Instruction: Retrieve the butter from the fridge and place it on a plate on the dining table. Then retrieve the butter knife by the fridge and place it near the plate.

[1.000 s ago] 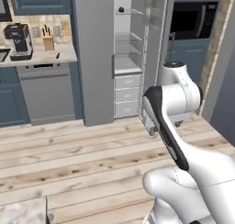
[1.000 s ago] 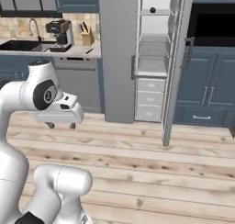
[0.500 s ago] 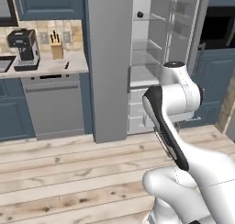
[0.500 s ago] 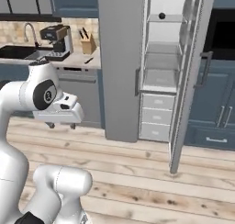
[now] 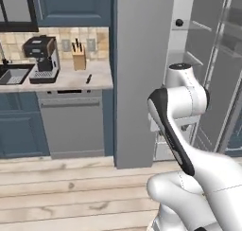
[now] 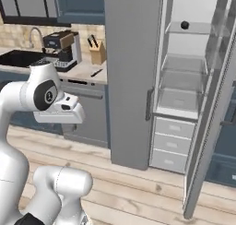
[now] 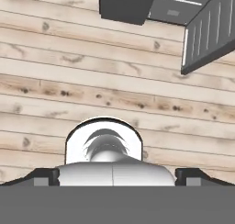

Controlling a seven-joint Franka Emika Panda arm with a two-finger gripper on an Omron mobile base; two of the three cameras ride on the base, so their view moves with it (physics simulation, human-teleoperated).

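The grey fridge (image 5: 142, 74) (image 6: 131, 72) has its left door closed and its right door (image 6: 214, 109) swung wide. Bare glass shelves (image 6: 182, 83) show inside, with one small dark round thing (image 6: 184, 25) on the top shelf. No butter is visible on them. The slim dark butter knife (image 5: 88, 78) (image 6: 97, 73) lies on the counter left of the fridge, in front of the knife block. My gripper (image 7: 117, 178) points down at the wooden floor, open and empty, fingertips (image 7: 46, 176) far apart. The plate and the dining table are out of view.
A tan knife block (image 5: 79, 59) (image 6: 97, 53), a coffee machine (image 5: 42, 59) and a sink (image 5: 14, 76) sit on the counter, above a grey dishwasher (image 5: 71, 126). White drawers (image 6: 173, 143) fill the fridge's bottom. The open door juts out over the floor (image 7: 114, 90).
Both base views have shifted: the base has driven closer to the fridge and counter, which now look larger and sit further right. The arm keeps its folded pose.
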